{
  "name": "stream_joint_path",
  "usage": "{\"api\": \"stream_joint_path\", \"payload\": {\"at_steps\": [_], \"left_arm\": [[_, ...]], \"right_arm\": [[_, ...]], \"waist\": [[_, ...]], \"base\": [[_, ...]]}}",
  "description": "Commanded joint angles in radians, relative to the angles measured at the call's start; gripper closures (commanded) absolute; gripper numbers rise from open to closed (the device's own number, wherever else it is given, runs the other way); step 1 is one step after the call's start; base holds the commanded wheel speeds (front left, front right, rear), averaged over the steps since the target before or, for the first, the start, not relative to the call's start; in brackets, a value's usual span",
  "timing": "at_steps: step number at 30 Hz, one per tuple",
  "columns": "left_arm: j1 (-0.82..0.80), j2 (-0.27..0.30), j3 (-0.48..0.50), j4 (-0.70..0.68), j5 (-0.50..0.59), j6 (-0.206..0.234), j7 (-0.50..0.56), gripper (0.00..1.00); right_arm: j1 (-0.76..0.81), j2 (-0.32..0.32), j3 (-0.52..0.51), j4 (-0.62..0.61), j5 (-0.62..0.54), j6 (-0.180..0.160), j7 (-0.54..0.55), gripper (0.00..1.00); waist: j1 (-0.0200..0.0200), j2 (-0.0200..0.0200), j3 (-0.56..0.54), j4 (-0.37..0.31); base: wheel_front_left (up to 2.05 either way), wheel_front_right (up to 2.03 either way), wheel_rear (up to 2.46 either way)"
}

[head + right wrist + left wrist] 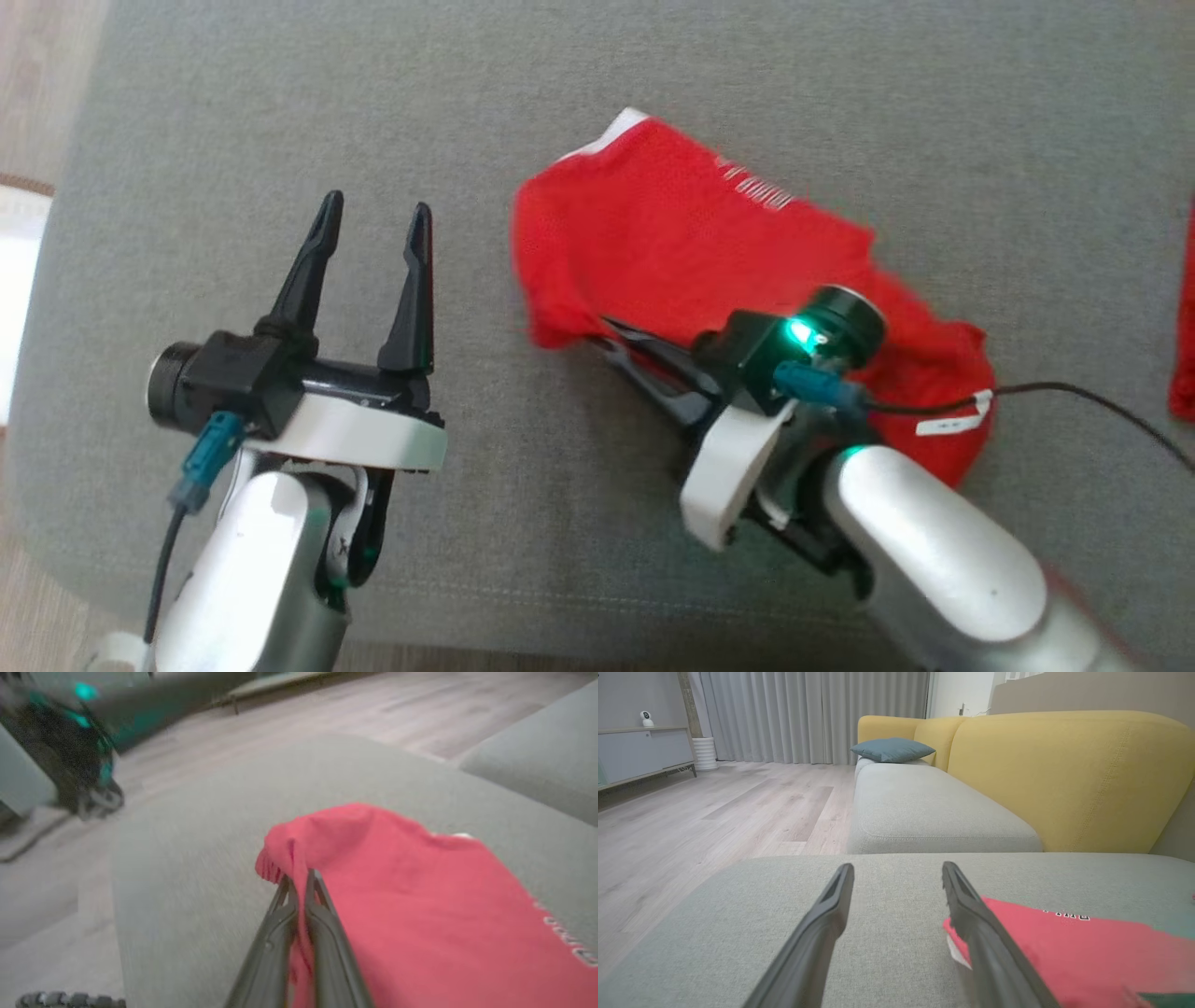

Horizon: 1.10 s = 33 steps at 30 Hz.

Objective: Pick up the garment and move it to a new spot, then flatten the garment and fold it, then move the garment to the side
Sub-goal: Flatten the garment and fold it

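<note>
**On the grey sofa seat, right gripper takes hold of red garment**

On the broad grey seat cushion (280,93), with a yellow backrest (1064,774) rising behind it, a red garment (672,243) lies rumpled and partly doubled over, right of centre in the head view, with white trim at its far corner. The right gripper (605,334) reaches in from the near side, and its two dark fingers are pressed together on a fold at the garment's near-left edge. The right wrist view shows the cloth puckered up between the tips and running down between the fingers. The left gripper (375,203) hangs over bare cushion just left of the garment, jaws spread wide and holding nothing. A small white label (952,425) sticks out at the garment's near-right end, beside the arm's black cable (1074,397).

The work appears to be at its first step, the pick-up: the grip is made, but most of the cloth rests on the seat. The next move likely calls for a steady lift, high enough for the trailing end to clear the cushion, then a carry to a fresh patch of seat. A one-point pinch may let the fabric slip or hang bunched, so flattening will probably need the free left gripper.
</note>
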Motion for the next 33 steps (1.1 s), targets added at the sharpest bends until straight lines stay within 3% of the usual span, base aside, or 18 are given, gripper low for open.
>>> {"api": "stream_joint_path", "payload": {"at_steps": [1,6,10,16,26,27,28,29,33], "left_arm": [[-0.011,0.013,0.046,-0.028,0.009,-0.005,-0.012,0.0],[-0.003,0.012,0.055,-0.026,0.017,-0.012,-0.012,0.0],[-0.003,0.012,0.055,-0.025,0.023,-0.019,-0.012,0.0],[-0.005,0.01,0.048,-0.019,0.027,-0.029,-0.012,0.0],[-0.009,0.013,0.04,-0.007,0.03,-0.035,-0.012,0.0],[-0.01,0.014,0.039,-0.006,0.03,-0.036,-0.012,0.0],[-0.01,0.014,0.039,-0.005,0.029,-0.036,-0.012,0.0],[-0.01,0.014,0.038,-0.005,0.029,-0.036,-0.012,0.0],[-0.004,0.015,0.038,-0.004,0.029,-0.033,-0.012,0.0]], "right_arm": [[-0.023,0.04,0.009,-0.067,0.021,0.007,-0.033,1.0],[-0.038,0.116,-0.014,-0.149,0.067,0.007,-0.131,1.0],[0.002,0.153,-0.13,-0.157,0.113,0.007,-0.19,1.0],[0.142,0.168,-0.377,-0.092,0.146,0.007,-0.214,1.0],[0.271,0.172,-0.636,0.08,0.189,0.007,-0.253,0.99],[0.276,0.173,-0.651,0.098,0.204,0.007,-0.259,0.58],[0.278,0.173,-0.663,0.114,0.214,0.007,-0.267,0.04],[0.28,0.174,-0.671,0.125,0.216,0.007,-0.278,0.0],[0.293,0.171,-0.704,0.121,0.187,0.007,-0.341,0.0]], "waist": [[0.0,0.0,-0.008,-0.014],[0.0,0.0,-0.017,-0.043],[0.0,0.0,-0.018,-0.065],[0.0,0.0,-0.007,-0.092],[0.0,0.0,0.005,-0.116],[0.0,0.0,0.005,-0.116],[0.0,0.0,0.006,-0.117],[0.0,0.0,0.006,-0.117],[0.0,0.0,-0.004,-0.117]], "base": [[0.0,0.0,0.0],[0.0,0.0,0.0],[0.0,0.0,0.0],[0.0,0.0,0.0],[0.0,0.0,0.0],[0.0,0.0,0.0],[0.0,0.0,0.0],[0.0,0.0,0.0],[0.0,0.0,0.0]]}}
